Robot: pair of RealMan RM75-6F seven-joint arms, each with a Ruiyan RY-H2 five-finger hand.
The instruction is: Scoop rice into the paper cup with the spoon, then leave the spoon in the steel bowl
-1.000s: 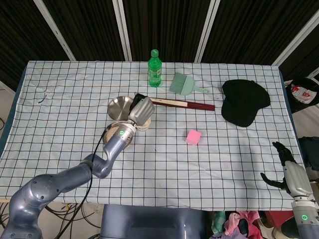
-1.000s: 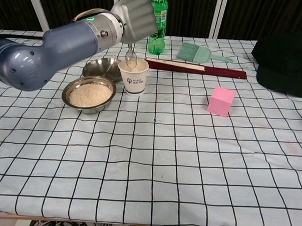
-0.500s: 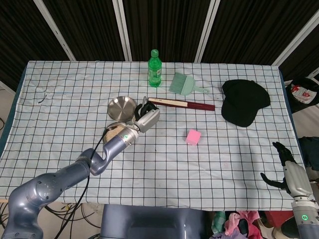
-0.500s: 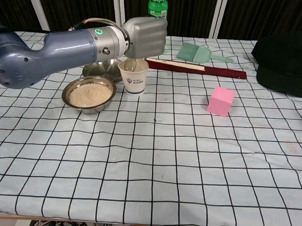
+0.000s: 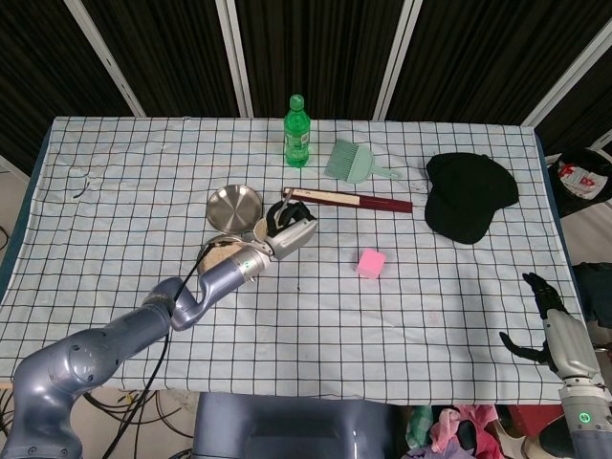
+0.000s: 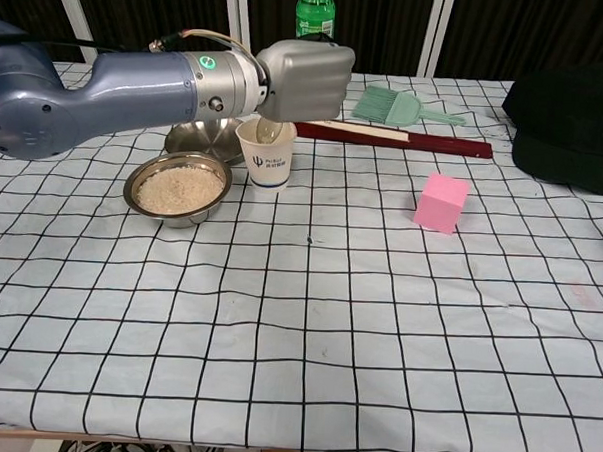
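**Left hand over paper cup, spoon bowl at the rim**

Landmark: paper cup (image 6: pixel 266 157), white, upright on the checked tablecloth (image 6: pixel 308 316).

- Bowl of rice (image 6: pixel 179 189): steel, just left of and slightly nearer than the paper cup, filled with white rice; close beside the cup, contact not discernible.
- Empty steel bowl (image 6: pixel 200 138): behind and left of the paper cup, partly hidden by the forearm in the chest view; seen whole from the head view (image 5: pixel 234 203).
- Left hand (image 6: pixel 304 79): directly above and slightly right of the paper cup, fingers clenched around the handle of the spoon (image 6: pixel 269 132); spoon bowl tipped down inside the cup mouth. Same hand in the head view (image 5: pixel 290 231), covering the cup.
- Green bottle (image 6: pixel 315 8): upright, well behind the paper cup, top cut off in the chest view.
- Dark red folded fan (image 6: pixel 405 138): flat, behind and right of the paper cup, near end tucked under the left hand.
- Green brush (image 6: pixel 399 107): behind the fan, further right of the cup.
- Pink cube (image 6: pixel 442 202): right of the paper cup and a little nearer, standing apart.
- Black cap (image 6: pixel 571 126): far right of the cup, at the cloth's edge.
- Right hand (image 5: pixel 553 330): far right of and well nearer than the cup, over the table edge, fingers apart, grasping nothing.
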